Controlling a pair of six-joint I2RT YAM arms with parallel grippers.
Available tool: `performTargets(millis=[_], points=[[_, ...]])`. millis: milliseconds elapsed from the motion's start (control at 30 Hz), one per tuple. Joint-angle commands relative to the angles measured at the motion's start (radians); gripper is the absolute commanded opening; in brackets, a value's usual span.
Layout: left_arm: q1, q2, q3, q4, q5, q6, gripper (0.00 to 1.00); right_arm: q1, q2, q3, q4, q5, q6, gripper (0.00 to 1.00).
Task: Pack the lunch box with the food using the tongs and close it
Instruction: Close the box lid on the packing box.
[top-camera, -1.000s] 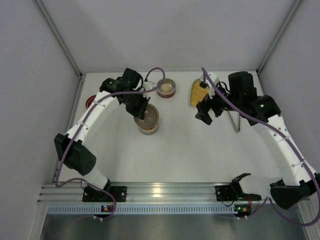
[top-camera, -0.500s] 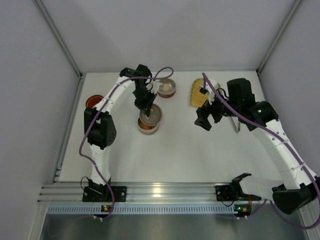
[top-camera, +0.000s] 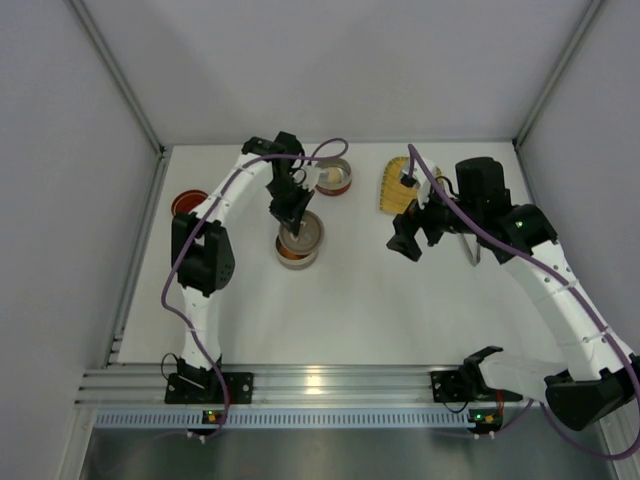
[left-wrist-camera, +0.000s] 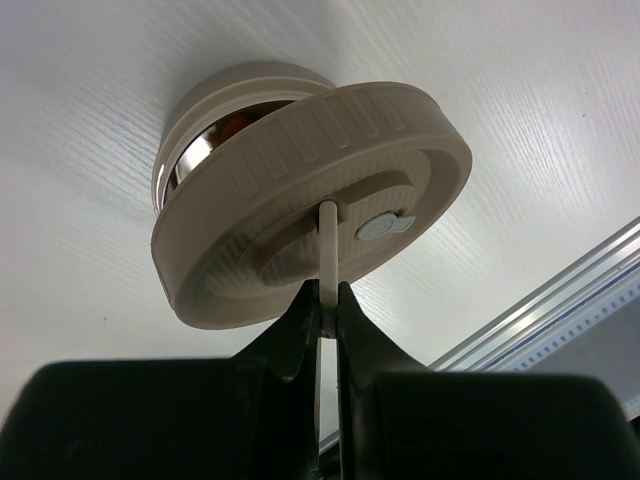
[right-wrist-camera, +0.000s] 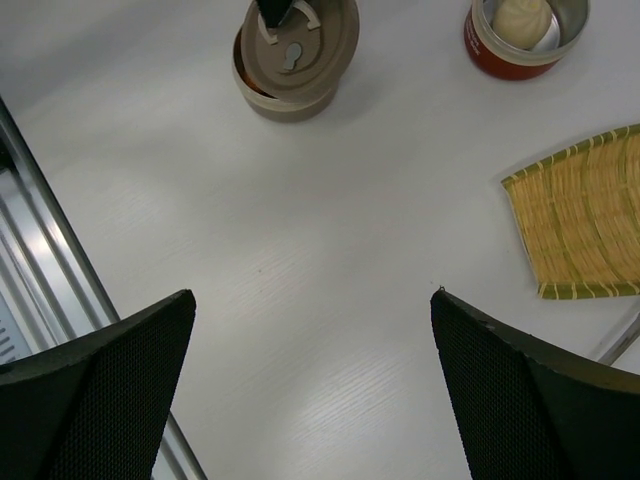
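Observation:
The round beige lunch box (left-wrist-camera: 205, 135) stands mid-table with orange food (left-wrist-camera: 240, 122) showing under its beige lid (left-wrist-camera: 300, 190) (top-camera: 300, 240). The lid lies tilted on the rim. My left gripper (left-wrist-camera: 328, 290) (top-camera: 292, 212) is shut on the lid's thin upright tab. A whitish lump (right-wrist-camera: 522, 15) sits in a red tin (top-camera: 333, 177) behind it. My right gripper (right-wrist-camera: 313, 294) (top-camera: 408, 238) hangs open over bare table, holding nothing. The tongs (top-camera: 470, 248) lie to the right, mostly hidden by the right arm.
A yellow woven tray (top-camera: 396, 188) (right-wrist-camera: 585, 225) lies at the back right, beside the right gripper. A red round dish (top-camera: 186, 203) sits near the left wall. The aluminium rail (top-camera: 320, 385) runs along the near edge.
The left arm has swung its elbow back and inward while its gripper stayed over the lunch box lid. The right gripper has drifted slightly; little moved in the last half second.

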Motion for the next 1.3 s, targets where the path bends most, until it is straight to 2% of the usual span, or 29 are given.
performTargets(millis=[0, 367, 633, 933, 1267], points=[[0.026, -0.002, 0.01, -0.189, 0.02, 0.023, 0.0, -0.013, -0.018, -0.004, 0.057, -0.029, 0.01, 0.99], [0.029, -0.083, -0.096, -0.189, 0.03, 0.051, 0.0, -0.013, -0.005, -0.004, 0.064, -0.049, 0.019, 0.99], [0.03, -0.064, -0.074, -0.189, 0.052, 0.055, 0.0, -0.013, -0.008, -0.004, 0.055, -0.047, 0.016, 0.99], [0.029, -0.189, -0.083, -0.192, 0.045, 0.032, 0.0, -0.014, -0.013, -0.004, 0.057, -0.055, 0.024, 0.99], [0.026, -0.249, -0.224, -0.192, 0.043, 0.064, 0.0, -0.019, -0.019, 0.004, 0.046, -0.058, 0.029, 1.0]])
